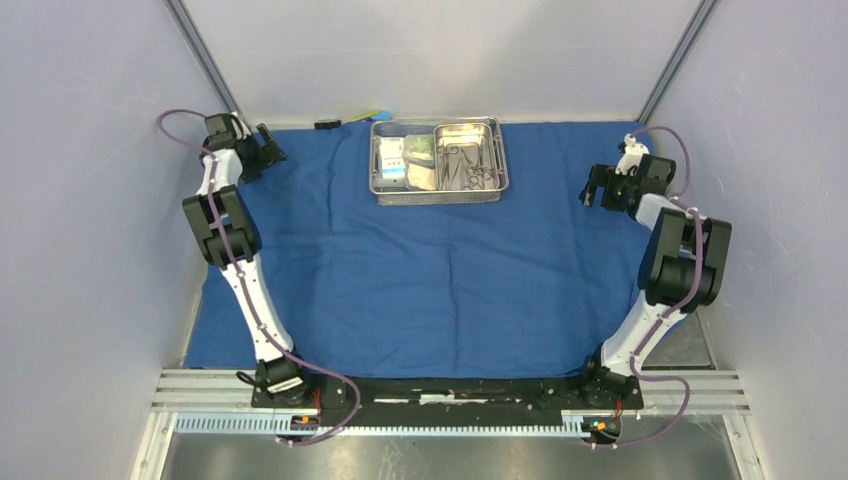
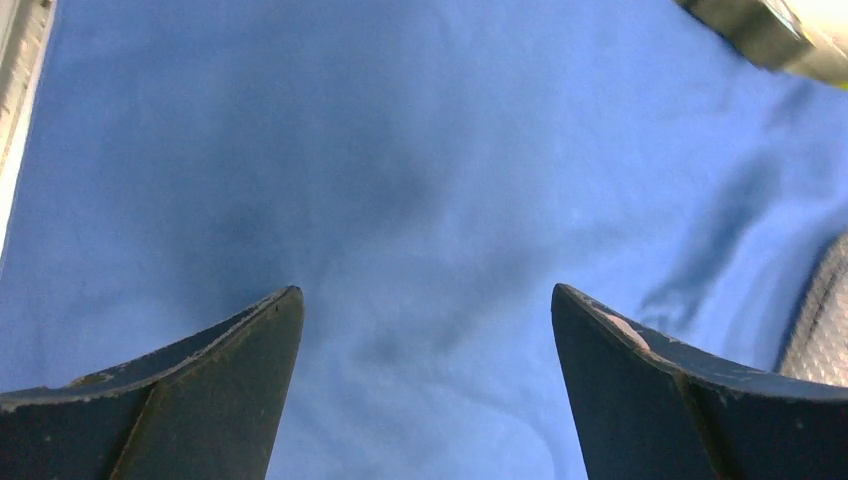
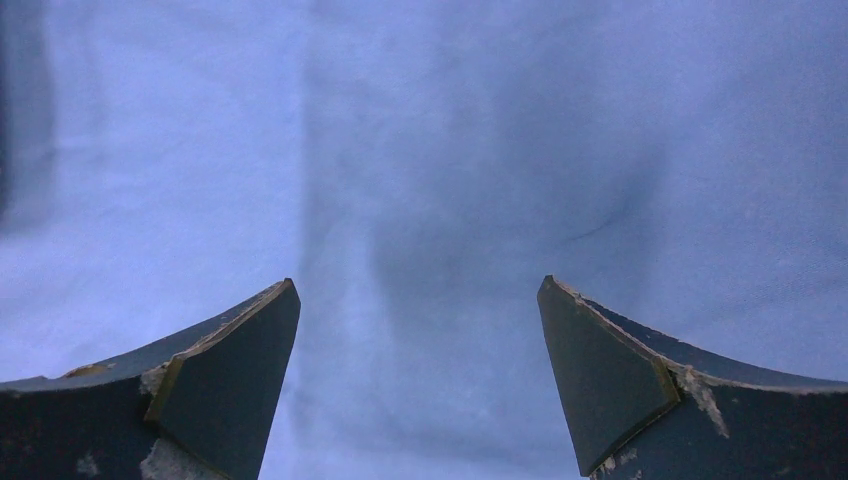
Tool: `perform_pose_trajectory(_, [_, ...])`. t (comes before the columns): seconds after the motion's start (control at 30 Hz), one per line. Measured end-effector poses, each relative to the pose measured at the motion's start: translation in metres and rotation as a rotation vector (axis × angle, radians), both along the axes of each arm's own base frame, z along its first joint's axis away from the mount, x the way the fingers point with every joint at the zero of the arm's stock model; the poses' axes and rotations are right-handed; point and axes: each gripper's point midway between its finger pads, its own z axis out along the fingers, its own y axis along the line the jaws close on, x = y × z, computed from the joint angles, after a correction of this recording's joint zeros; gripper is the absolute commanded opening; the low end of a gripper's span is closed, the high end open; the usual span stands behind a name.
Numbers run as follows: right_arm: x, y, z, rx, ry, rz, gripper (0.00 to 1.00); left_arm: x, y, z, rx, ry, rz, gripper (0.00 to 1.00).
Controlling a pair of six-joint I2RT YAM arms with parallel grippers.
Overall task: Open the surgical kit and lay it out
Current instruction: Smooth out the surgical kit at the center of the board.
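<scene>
Instruments (image 1: 466,166) blurred, perhaps scissors.

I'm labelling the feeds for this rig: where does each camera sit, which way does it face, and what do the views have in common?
Top external: above and behind the bases, looking down on the blue cloth and wire-mesh tray; both arms, left gripper and right gripper show.
Left wrist: on the left arm, facing down at the cloth; its two open fingers show.
Right wrist: on the right arm, facing what looks like the same cloth, paler; its open fingers show.
Shared: all three see the blue cloth.
</scene>
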Motion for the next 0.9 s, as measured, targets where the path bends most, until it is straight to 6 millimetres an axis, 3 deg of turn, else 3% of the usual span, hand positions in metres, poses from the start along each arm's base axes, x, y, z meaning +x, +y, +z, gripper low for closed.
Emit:
perform_pose_trajectory(0.17, [-0.012,0.022,0.05,-0.044,-0.118,0.116,0.98,-0.025,-0.024,0.034,0.01,-0.093,-0.073,1.0])
perform_pose_trajectory(0.3, [-0.026,0.038,0.093,-0.143,-0.211,0.224,0.98,-0.053,-0.044,0.096,0.099,-0.238,-0.168,1.0])
perform_pose_trajectory(0.43, [-0.054,0.038,0.098,-0.265,-0.183,0.301,0.98,-0.091,-0.058,0.151,0.246,-0.339,-0.292,1.0])
perform_pose_trajectory(0.53, [-0.092,0.029,0.079,-0.387,-0.076,0.348,0.98,-0.126,-0.063,0.168,0.378,-0.334,-0.394,1.0])
perform_pose_trajectory(0.63, [-0.135,0.018,0.054,-0.496,0.051,0.389,0.98,-0.167,-0.066,0.156,0.484,-0.261,-0.486,1.0])
perform_pose_trajectory(0.73, [-0.183,0.007,0.027,-0.592,0.195,0.432,0.98,-0.213,-0.068,0.118,0.538,-0.136,-0.568,1.0])
perform_pose_trajectory(0.83, [-0.217,-0.004,0.011,-0.663,0.31,0.456,0.98,-0.257,-0.072,0.08,0.549,-0.011,-0.639,1.0])
perform_pose_trajectory(0.9, [-0.232,-0.01,0.006,-0.694,0.362,0.465,0.98,-0.275,-0.074,0.07,0.56,0.03,-0.668,1.0])
